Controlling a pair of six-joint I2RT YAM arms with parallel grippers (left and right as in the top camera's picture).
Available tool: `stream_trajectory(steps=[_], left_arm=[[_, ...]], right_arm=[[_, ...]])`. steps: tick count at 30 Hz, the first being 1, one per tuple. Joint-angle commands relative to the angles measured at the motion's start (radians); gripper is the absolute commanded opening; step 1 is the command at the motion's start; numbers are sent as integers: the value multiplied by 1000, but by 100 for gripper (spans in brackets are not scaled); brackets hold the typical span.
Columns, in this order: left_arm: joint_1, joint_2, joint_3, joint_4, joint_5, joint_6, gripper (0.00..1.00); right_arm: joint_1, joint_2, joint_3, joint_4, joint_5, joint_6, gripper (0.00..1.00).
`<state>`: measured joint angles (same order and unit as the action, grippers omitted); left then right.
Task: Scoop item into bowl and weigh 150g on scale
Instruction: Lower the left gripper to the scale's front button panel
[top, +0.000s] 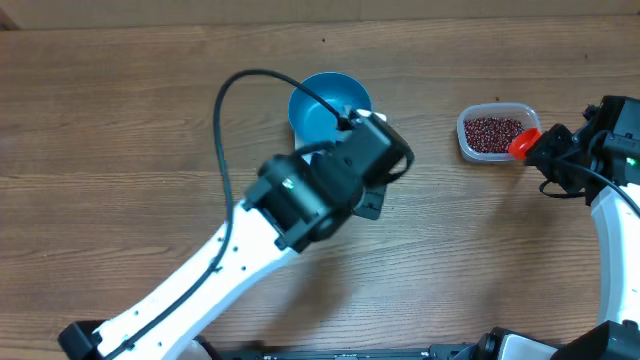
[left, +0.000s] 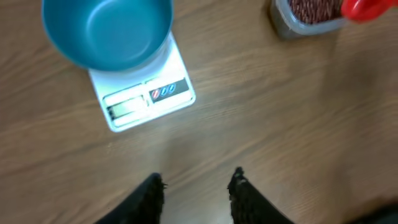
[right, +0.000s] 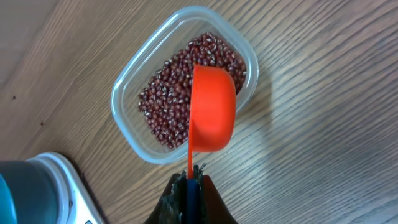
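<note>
Right jaws clamp scoop (right: 211, 112), held over beans (right: 165, 102), perhaps touching.

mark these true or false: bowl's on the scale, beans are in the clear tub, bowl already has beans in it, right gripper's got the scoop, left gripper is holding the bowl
1. The blue bowl sits on the white scale: true.
2. The beans lie in the clear tub: true.
3. The bowl already has beans in it: false; its inside is bare blue.
4. The right gripper holds the orange scoop by its handle: true.
5. The left gripper holds the bowl: false; its fingers stand apart over the table, with nothing between them.
</note>
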<state>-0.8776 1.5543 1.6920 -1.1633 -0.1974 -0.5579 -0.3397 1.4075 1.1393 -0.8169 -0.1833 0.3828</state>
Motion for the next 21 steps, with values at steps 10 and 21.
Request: stream_trajectory(steps=[10,21], left_arm=[[17,42,-366,362,-63,-93,4],[94,200,-422,544,-107,-16,4]], right_arm=[[-1,7,23,-8,-20,-14,4],[-1,7,23,-7,-20,-17,4]])
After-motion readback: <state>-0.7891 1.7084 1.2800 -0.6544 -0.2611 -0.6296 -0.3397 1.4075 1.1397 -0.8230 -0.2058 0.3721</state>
